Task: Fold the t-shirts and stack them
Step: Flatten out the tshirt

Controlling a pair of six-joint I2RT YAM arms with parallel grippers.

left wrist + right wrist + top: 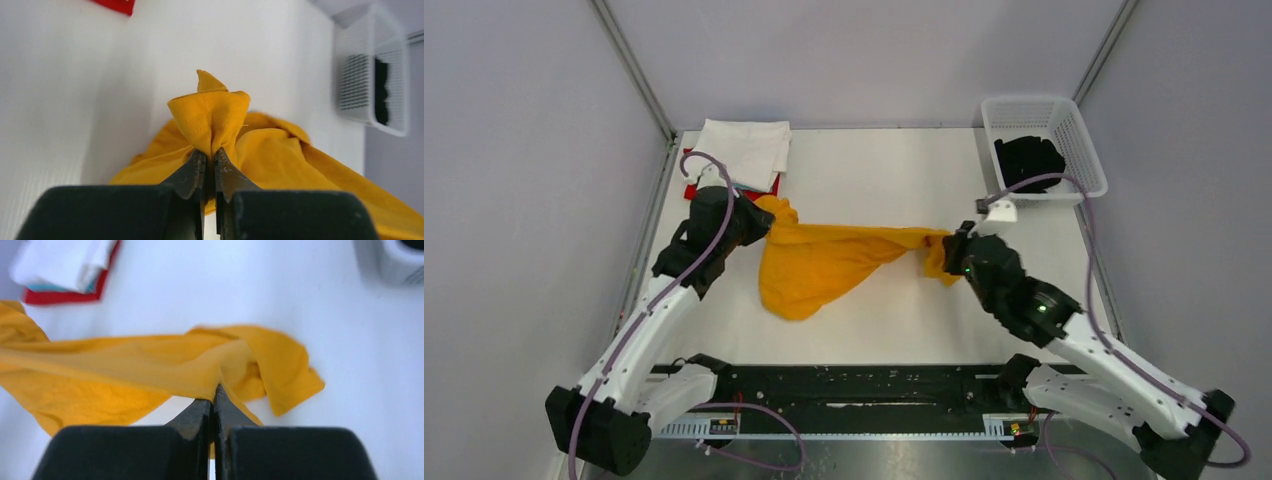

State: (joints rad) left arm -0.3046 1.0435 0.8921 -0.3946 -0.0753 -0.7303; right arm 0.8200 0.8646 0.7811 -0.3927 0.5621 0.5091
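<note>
**A:** How far along does the job look?

**B:** Partway, by the look of the worktop (894,180). Nearest, over its middle, the yellow shirt (824,262) is not folded at all. It is strung out as a crumpled band between the left arm (649,320) and the right arm (1074,340), and its slack sags toward the near edge.

**A:** And farther back?

**B:** At the far left corner sits a folded pile (742,155). A white shirt (744,148) is on top, a strip of a light-blue shirt (55,288) shows under it, and a red shirt (65,296) is at the bottom. At the far right corner the basket (1024,108) holds a black shirt (1027,160), bunched up and not yet taken out.

**A:** So what is left?

**B:** Probably the yellow shirt has to be spread flat, folded and set on the pile. After that, the black one would go through the same steps.

**A:** How do the jaws sit on the yellow shirt?

**B:** The left jaws are pressed together on a gathered edge of it. A stitched tuft of cloth stands up just past the tips, and the rest trails off toward the right edge. The right jaws are closed down to a sliver on a thin fold at the shirt's other end. Beyond their tips a loose flap rests on the worktop.

**A:** Is the cloth between the tips or only beside them?

**B:** It is between them on both sides, as each wrist view shows. The shirt spans the gap from one pair to the other.
</note>
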